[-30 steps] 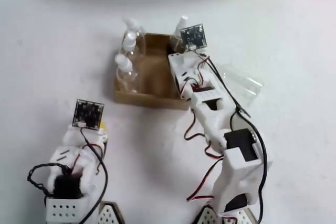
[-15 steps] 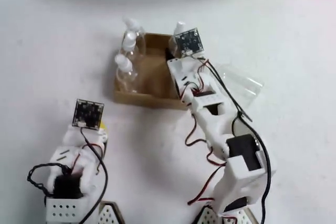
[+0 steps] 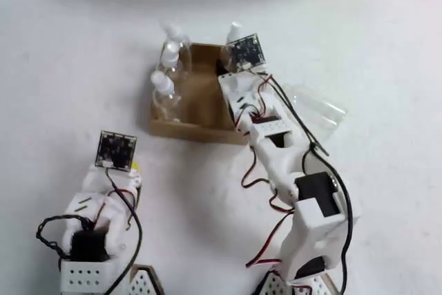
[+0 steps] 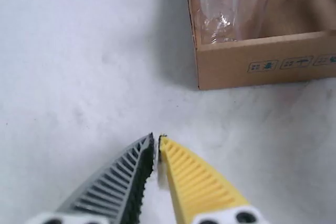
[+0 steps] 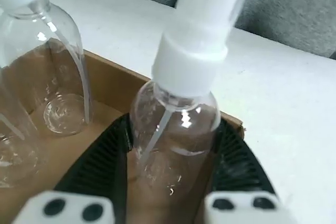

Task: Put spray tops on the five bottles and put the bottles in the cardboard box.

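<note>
A clear bottle [image 5: 176, 129] with a white spray top [image 5: 202, 40] stands upright between my right gripper's [image 5: 175, 135] black fingers, which are shut on it over the far right corner of the cardboard box [image 3: 200, 101]. From above, this bottle's top [image 3: 235, 32] pokes out beyond the right wrist. Three more capped bottles [image 3: 170, 53] [image 3: 164, 91] stand along the box's left side. My left gripper [image 4: 156, 142] is shut and holds nothing, low over the table in front of the box's near left corner [image 4: 262, 64].
A clear plastic bottle [image 3: 314, 110] lies on its side on the white table to the right of the box, beside the right arm. The left arm [image 3: 103, 205] sits at the table's near left. Red wires hang off the right arm.
The right arm has shifted slightly left with the bottle, bringing it further over the box's far right corner. The left arm has not moved.
</note>
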Controlling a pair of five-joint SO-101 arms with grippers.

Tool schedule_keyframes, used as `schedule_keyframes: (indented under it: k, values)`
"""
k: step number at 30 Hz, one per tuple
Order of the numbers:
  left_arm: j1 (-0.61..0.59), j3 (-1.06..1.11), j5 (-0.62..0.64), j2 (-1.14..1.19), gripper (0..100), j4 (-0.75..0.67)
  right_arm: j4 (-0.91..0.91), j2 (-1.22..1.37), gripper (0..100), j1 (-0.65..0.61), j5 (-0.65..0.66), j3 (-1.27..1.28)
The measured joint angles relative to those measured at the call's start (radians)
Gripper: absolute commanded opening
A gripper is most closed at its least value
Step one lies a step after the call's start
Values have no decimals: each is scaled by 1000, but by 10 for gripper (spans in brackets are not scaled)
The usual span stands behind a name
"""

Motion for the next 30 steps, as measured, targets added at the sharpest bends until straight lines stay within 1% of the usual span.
schedule_keyframes:
  k: [3,30]
  values:
    - [0,0,0,0,28,0,3,0,196,-9,0,12]
    - [-2,0,0,0,28,0,11,25,198,-18,11,35]
